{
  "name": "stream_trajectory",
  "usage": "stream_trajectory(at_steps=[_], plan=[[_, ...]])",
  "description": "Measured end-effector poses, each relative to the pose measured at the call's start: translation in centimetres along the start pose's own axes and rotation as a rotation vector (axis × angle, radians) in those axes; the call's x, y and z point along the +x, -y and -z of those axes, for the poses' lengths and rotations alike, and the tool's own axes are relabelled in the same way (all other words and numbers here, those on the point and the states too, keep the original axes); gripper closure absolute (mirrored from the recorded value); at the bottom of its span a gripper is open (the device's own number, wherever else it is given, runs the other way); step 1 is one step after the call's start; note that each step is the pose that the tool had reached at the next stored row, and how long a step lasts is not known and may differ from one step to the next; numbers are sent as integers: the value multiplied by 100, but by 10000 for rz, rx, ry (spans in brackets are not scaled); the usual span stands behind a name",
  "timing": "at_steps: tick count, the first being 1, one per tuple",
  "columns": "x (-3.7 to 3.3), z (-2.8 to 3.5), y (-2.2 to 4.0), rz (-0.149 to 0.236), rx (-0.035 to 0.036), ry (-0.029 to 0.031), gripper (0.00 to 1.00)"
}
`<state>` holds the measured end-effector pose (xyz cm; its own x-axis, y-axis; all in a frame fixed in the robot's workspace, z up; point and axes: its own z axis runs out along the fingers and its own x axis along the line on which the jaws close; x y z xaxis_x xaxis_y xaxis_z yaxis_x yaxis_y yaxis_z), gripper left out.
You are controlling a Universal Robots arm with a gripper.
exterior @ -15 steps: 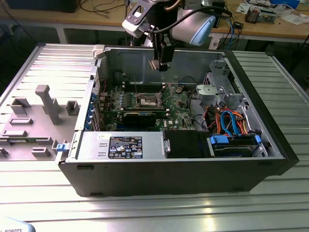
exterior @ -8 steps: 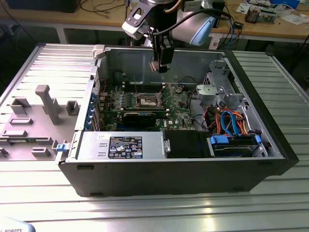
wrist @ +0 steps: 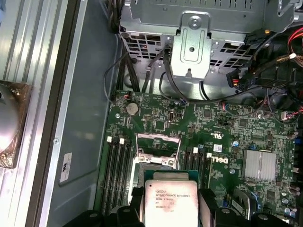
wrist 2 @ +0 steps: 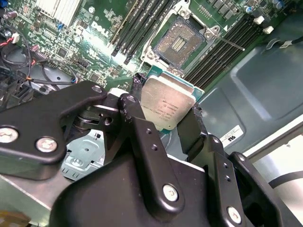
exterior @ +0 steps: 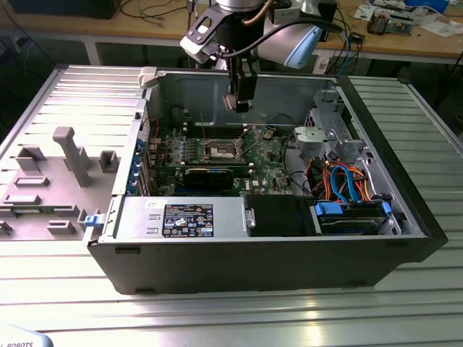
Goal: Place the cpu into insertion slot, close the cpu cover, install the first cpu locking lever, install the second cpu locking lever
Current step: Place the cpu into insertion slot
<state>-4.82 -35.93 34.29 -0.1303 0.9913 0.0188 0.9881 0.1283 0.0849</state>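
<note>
The cpu [wrist 2: 168, 106], a small flat square chip with a silver-grey metal top, hangs above the green motherboard [exterior: 269, 155], near but not in its bare square insertion slot [wrist 2: 182, 42]. It is pinched at two opposite edges by the black end effector [exterior: 237, 103], closed just to the chip's width. It looks light, stiff and thin, its smooth top likely slippery and its underside delicate, so the edges seem the right hold. All this is inside the open black computer case [exterior: 253, 260] on the ribbed metal worktop [exterior: 217, 318].

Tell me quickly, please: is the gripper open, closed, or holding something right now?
Gripper: jaws closed on the cpu, which is held clear of the empty insertion slot.
</note>
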Motion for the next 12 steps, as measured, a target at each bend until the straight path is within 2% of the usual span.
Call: stream_trajectory(at_steps=[12], plan=[[0,-22,1,-1,-1,-2,46]])
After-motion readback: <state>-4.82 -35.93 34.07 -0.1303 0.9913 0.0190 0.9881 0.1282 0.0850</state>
